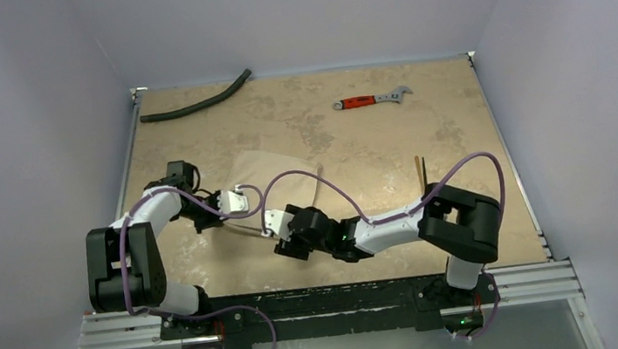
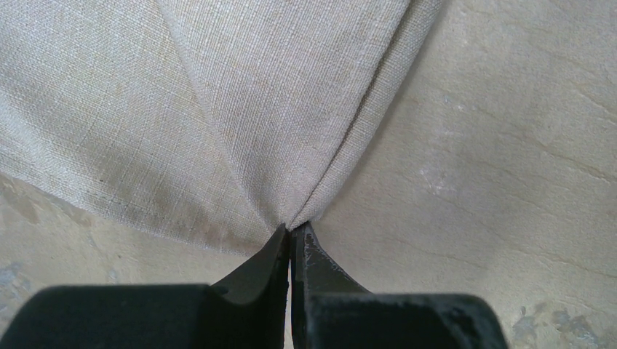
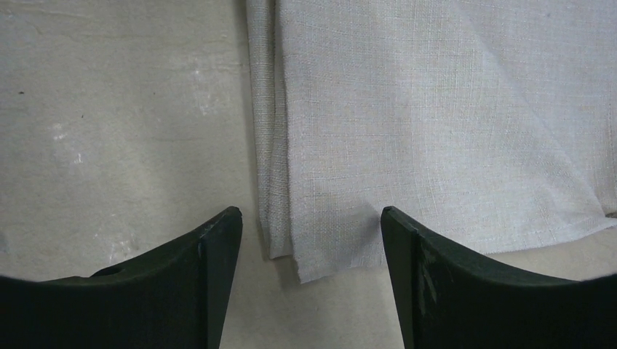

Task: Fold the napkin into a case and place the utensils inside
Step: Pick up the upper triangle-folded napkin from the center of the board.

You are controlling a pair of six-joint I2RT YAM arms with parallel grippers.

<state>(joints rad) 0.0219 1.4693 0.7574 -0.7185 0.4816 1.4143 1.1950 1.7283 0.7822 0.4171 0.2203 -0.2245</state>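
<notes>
The napkin (image 1: 274,171) lies partly folded on the table, left of centre. My left gripper (image 2: 293,228) is shut on a pinched point of the napkin (image 2: 255,109), and the cloth fans out from it in folds. My right gripper (image 3: 309,218) is open. A doubled corner of the napkin (image 3: 436,131) lies flat on the table between its fingertips, touching neither. From above, the left gripper (image 1: 248,209) and right gripper (image 1: 273,236) sit close together at the cloth's near edge. A thin gold utensil lies on the table, to the right of the cloth.
A red-handled wrench (image 1: 372,99) lies at the back right of the table (image 1: 470,226). A curved black hose (image 1: 196,104) lies at the back left. Purple cables loop over both arms. Walls close in the table on three sides.
</notes>
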